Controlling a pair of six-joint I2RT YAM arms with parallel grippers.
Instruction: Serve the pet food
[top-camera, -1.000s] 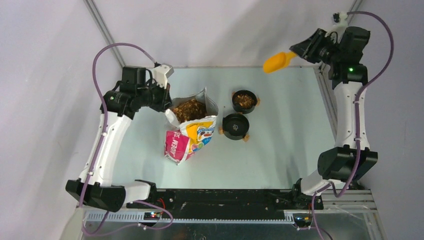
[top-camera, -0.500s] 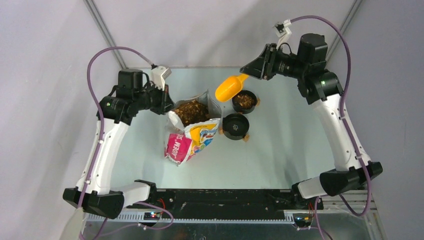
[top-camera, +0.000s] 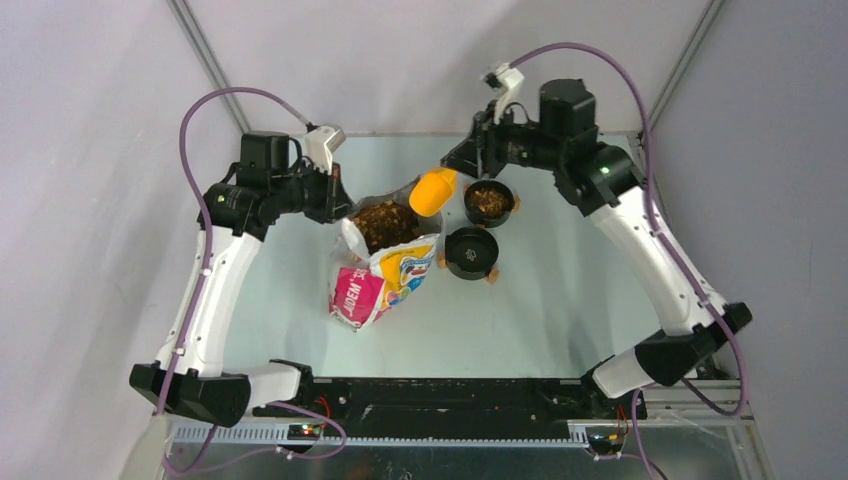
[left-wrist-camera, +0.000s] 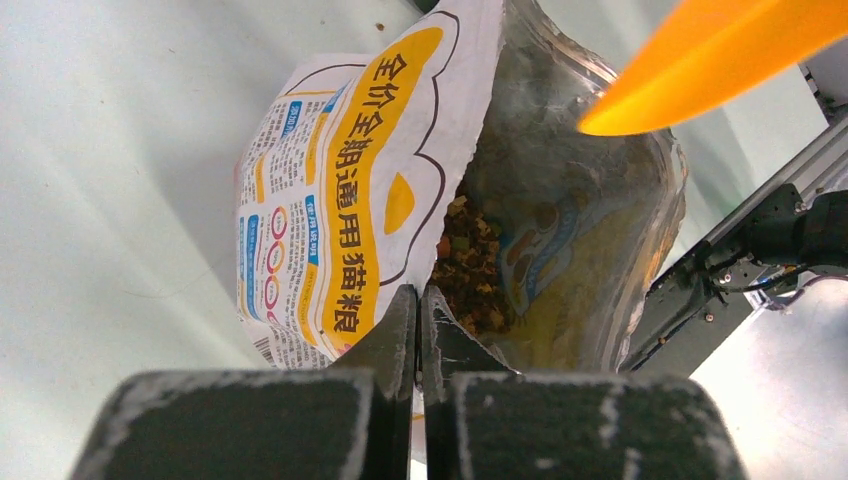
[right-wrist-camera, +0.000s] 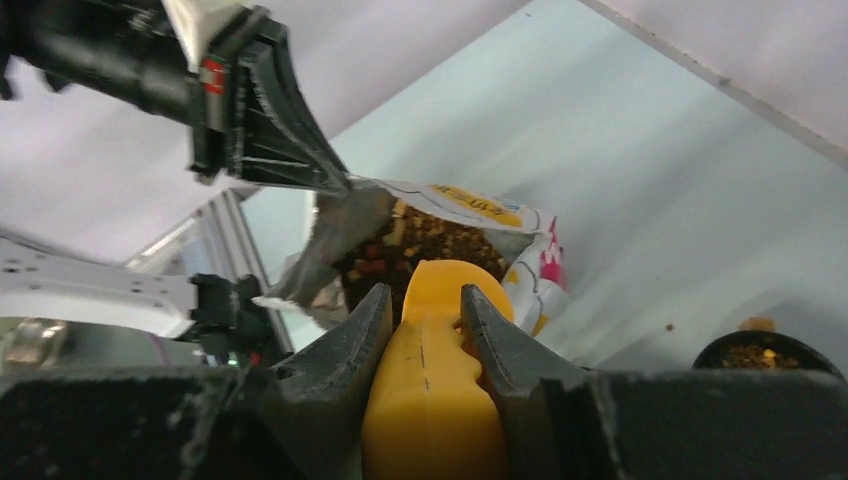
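The pet food (top-camera: 381, 222) is brown kibble filling an open cartoon bag (top-camera: 385, 275) left of the table's centre. My left gripper (top-camera: 335, 198) is shut on the bag's left rim (left-wrist-camera: 440, 200), holding the mouth open, and kibble (left-wrist-camera: 470, 290) shows just past its fingertips (left-wrist-camera: 418, 300). The handle of a yellow scoop (top-camera: 432, 192) is held in my right gripper (top-camera: 465, 165). The scoop's bowl hangs over the right edge of the bag's mouth. In the right wrist view the scoop (right-wrist-camera: 435, 380) points down at the kibble (right-wrist-camera: 420, 240).
Two black bowls stand right of the bag. The far one (top-camera: 489, 202) holds kibble and the near one (top-camera: 471, 252) looks empty. The far bowl (right-wrist-camera: 765, 355) sits just right of the scoop. A metal frame rail (top-camera: 650, 200) runs along the table's right edge.
My right arm has swung left, carrying the scoop from the back right corner to above the bag's mouth. The left gripper has kept its hold on the bag's rim.
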